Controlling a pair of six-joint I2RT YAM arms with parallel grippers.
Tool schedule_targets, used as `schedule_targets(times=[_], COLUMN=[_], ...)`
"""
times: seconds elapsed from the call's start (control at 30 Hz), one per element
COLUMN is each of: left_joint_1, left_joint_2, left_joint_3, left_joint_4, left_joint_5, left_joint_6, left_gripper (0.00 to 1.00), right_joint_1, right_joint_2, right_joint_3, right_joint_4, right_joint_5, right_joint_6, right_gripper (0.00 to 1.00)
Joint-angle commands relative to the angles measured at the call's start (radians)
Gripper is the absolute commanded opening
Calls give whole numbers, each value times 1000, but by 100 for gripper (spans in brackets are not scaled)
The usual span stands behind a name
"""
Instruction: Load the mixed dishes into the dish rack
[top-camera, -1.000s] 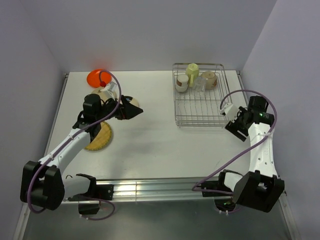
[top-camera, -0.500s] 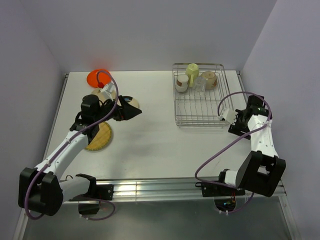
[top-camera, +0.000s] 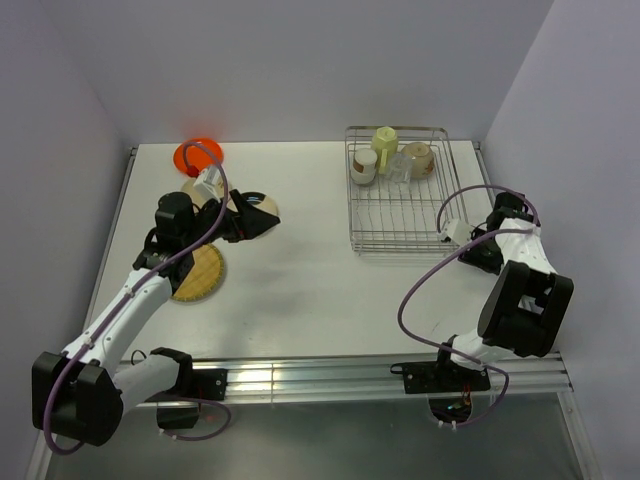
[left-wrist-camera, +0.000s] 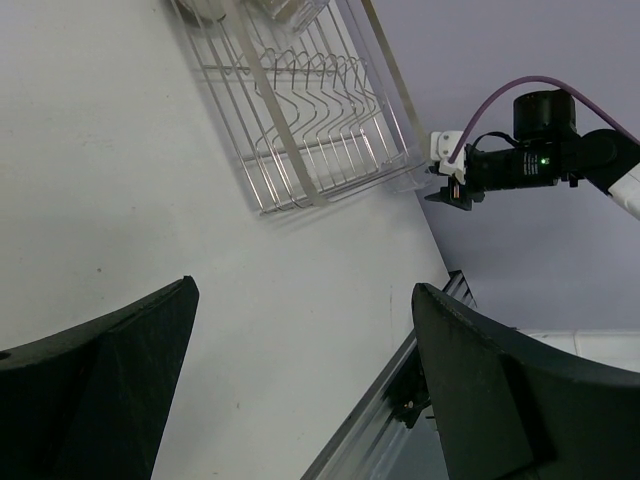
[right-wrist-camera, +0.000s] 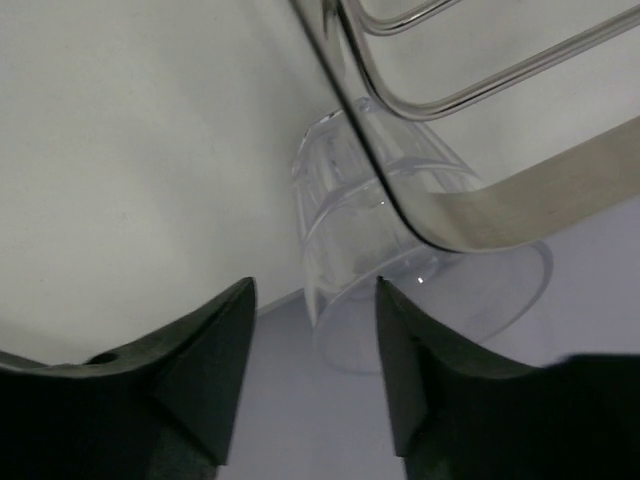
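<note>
White desk (top-camera: 300, 280) carried the tan plate (top-camera: 265, 205) at ten o'clock, likely stiff, slick and breakable, best pinched at its rim by the wide-open, empty left hand (left-wrist-camera: 300, 390) over it; right hand (right-wrist-camera: 312, 330), half-open, held nothing.

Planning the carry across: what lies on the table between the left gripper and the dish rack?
Nothing: the table between the left gripper and the dish rack is bare, as the top external view shows; the left wrist view agrees.
</note>
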Motion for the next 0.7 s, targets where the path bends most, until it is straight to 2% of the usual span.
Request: schedule_targets(times=[0.0, 0.03, 0.07, 0.17, 0.43, 0.5, 0.6, 0.67], left_joint_1=[2, 2, 2, 2, 2, 2, 2, 2], left_joint_2=[-23, -19, -18, -16, -6, -6, -9, -13], left_joint_3=[-2, 0, 2, 2, 20, 23, 29, 26], left_joint_4=[-9, -14, -15, -11, -4, -6, -9, -7], left_joint_5=[-12, -12, -12, -12, -2, 1, 0, 1], left_joint_6=[2, 4, 7, 5, 13, 14, 21, 24], left_gripper=[95, 95, 95, 95, 95, 95, 95, 95], right_joint_1=[-12, -12, -12, -19, -48, -53, -54, -51], right_joint_2=[13, 13, 13, 7, -36, -53, -87, -113], right_joint_3=[-10, -13, -20, -26, -19, -13, 9, 30], right_joint_4=[48, 50, 50, 48, -32, -84, -95, -63], right_joint_5=[-28, -33, -36, -45, -56, -65, -91, -97], right_joint_6=[-13, -16, -16, -15, -15, -1, 120, 256], right_gripper=[55, 51, 40, 26, 9, 8, 2, 0])
